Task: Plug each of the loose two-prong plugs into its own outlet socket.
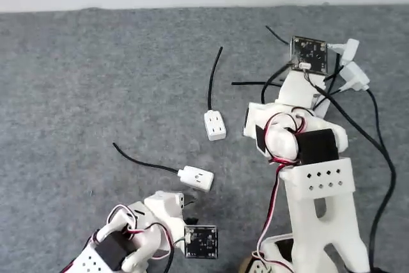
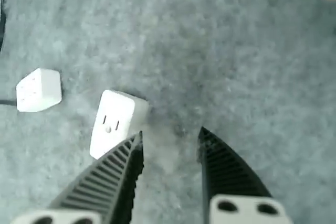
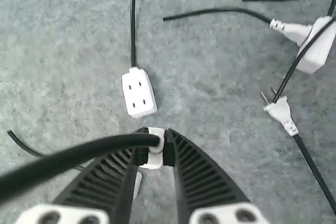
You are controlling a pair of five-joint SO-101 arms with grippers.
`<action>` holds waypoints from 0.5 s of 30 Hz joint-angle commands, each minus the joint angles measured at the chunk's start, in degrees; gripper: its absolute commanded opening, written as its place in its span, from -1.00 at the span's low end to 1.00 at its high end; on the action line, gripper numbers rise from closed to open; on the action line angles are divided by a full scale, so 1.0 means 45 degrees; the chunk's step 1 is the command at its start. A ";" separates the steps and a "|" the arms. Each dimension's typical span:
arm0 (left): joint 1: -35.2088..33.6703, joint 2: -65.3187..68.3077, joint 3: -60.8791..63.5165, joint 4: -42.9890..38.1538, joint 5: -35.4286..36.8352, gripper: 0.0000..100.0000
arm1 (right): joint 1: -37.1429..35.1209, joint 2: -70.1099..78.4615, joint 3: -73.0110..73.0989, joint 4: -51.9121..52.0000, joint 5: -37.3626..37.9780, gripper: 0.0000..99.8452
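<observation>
Two white outlet sockets lie on the grey carpet: one mid-table with its cord running away, one nearer the front. My left gripper is open just beside the nearer socket, with bare carpet between its fingers; the other socket lies farther off. My right gripper is shut on a white plug whose black cord leads back toward the camera, close to the mid-table socket. A loose two-prong plug lies apart from it, and another plug lies beyond.
Black cords trail along the right side by the right arm's base. Two white plugs sit at the far right. Open carpet covers the left half of the table.
</observation>
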 commanded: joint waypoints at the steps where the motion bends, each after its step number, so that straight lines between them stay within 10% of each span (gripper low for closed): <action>1: -0.0215 -0.0176 -0.0107 -0.0781 -0.0313 -0.67 | 0.0088 -0.0381 -0.0957 0.0244 0.0117 -0.99; 15: -0.0117 -0.0078 -0.0107 0.0508 -0.0332 -0.67 | 0.0088 -0.0381 -0.0879 0.0244 0.0117 -0.98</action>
